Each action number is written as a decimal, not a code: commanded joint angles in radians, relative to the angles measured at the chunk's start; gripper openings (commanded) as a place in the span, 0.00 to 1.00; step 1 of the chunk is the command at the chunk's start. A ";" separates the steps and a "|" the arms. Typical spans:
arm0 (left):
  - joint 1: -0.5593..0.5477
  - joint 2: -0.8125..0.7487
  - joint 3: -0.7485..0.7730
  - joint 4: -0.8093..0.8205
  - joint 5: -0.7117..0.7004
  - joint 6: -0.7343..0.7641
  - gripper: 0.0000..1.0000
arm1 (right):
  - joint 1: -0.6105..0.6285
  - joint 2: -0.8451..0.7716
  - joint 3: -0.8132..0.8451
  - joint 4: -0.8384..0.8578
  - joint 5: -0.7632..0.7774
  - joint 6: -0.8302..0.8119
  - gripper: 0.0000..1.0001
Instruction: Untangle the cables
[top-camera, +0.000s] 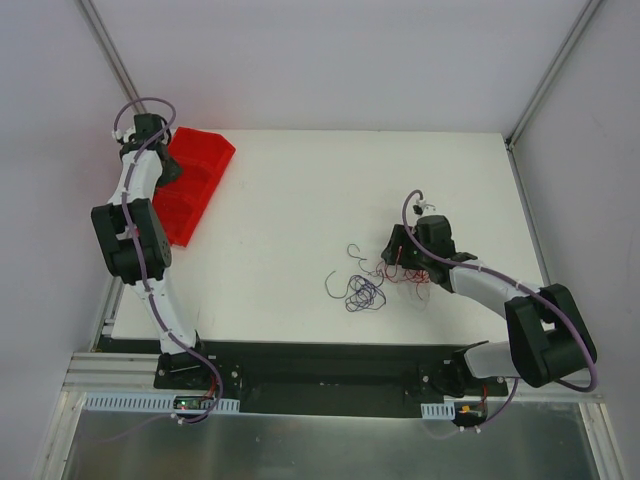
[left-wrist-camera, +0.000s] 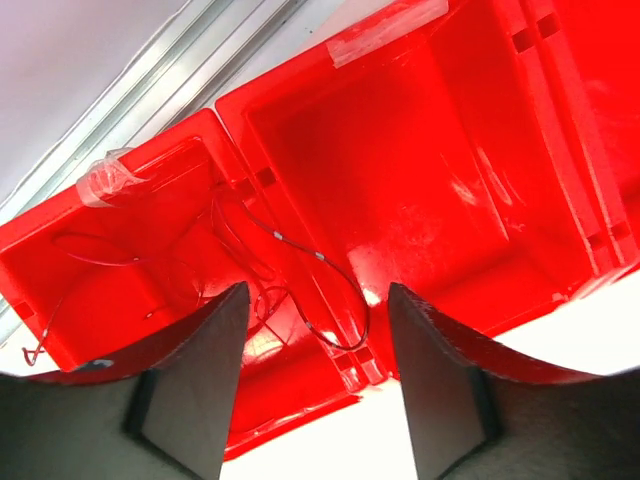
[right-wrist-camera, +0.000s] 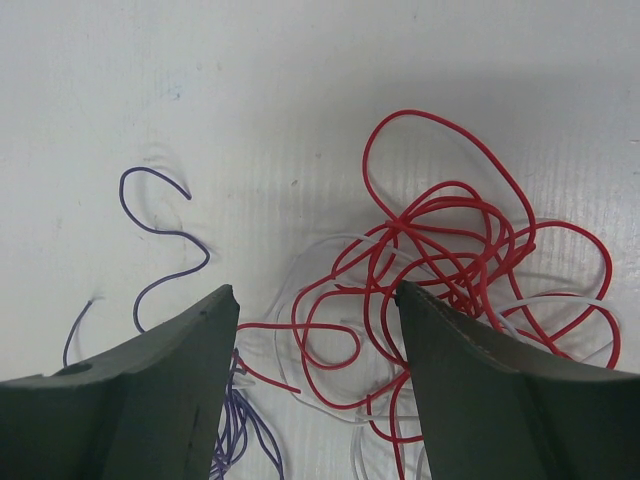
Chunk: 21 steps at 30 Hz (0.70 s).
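Left tool (left-wrist-camera: 318, 305), right tool (right-wrist-camera: 315, 300) gaping, empty; only left wrist view shows thin red wire (left-wrist-camera: 300, 247), lower left, inside red plastic bin (left-wrist-camera: 480, 200)

Open room over table (top-camera: 300, 200) mid & far right. Red bin (top-camera: 205, 165) blocks far-left corner; cables (top-camera: 365, 292) sprawl near-right of centre.

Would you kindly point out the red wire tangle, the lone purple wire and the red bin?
red wire tangle (right-wrist-camera: 445, 250): right wrist view, dense crossing at its middle.
lone purple wire (right-wrist-camera: 165, 233): right wrist view, middle of its S-bend.
red bin (left-wrist-camera: 420, 170): left wrist view, bare floor of the larger compartment.
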 joint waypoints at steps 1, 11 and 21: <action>0.001 0.032 0.081 -0.027 -0.072 0.007 0.51 | -0.010 -0.024 -0.004 0.032 -0.009 0.009 0.68; -0.003 -0.061 -0.011 -0.013 -0.035 0.038 0.00 | -0.014 -0.021 -0.003 0.033 -0.017 0.014 0.68; 0.083 -0.195 -0.322 0.033 0.138 -0.143 0.00 | -0.014 -0.045 -0.012 0.036 -0.031 0.018 0.68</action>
